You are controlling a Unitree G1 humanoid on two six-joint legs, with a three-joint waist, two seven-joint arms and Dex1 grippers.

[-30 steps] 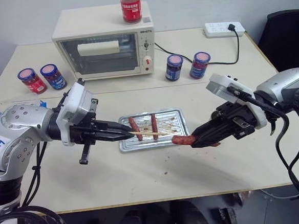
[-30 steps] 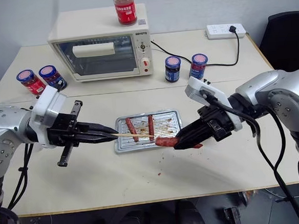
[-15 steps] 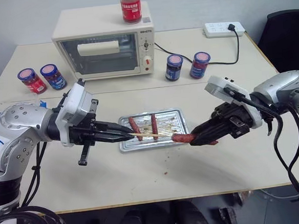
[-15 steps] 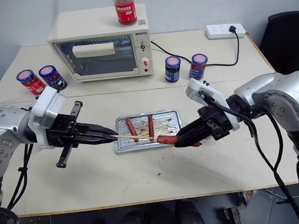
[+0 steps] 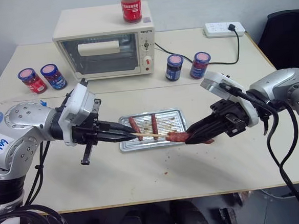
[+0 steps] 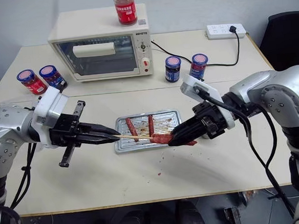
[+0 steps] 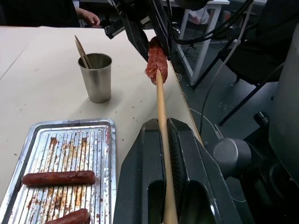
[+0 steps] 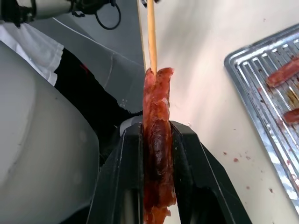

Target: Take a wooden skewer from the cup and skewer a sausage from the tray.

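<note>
My left gripper (image 5: 126, 135) is shut on the wooden skewer (image 5: 148, 136), which points level to the right over the tray (image 5: 177, 121). From the right, my right gripper (image 5: 191, 139) is shut on the reddish-brown sausage (image 5: 178, 137), held lengthwise above the tray's front right corner. The skewer's (image 8: 151, 32) tip enters the torn end of the sausage (image 8: 156, 154). In the left wrist view, the skewer (image 7: 161, 121) runs from my left gripper (image 7: 164, 123) into the sausage (image 7: 156, 60). The cup (image 7: 96, 77) stands beyond the tray (image 7: 79, 149) with two more sticks in it.
Two more sausages (image 5: 135, 126) lie on the tray. Behind it stands a toaster oven (image 5: 103, 41) with a red jar (image 5: 130, 5) on top. Jars stand at back left (image 5: 42, 78) and back centre (image 5: 187, 66). A power strip (image 5: 223, 30) lies at the far right.
The right gripper has edged the sausage leftward onto the skewer's tip. The left gripper and skewer have stayed in place.
</note>
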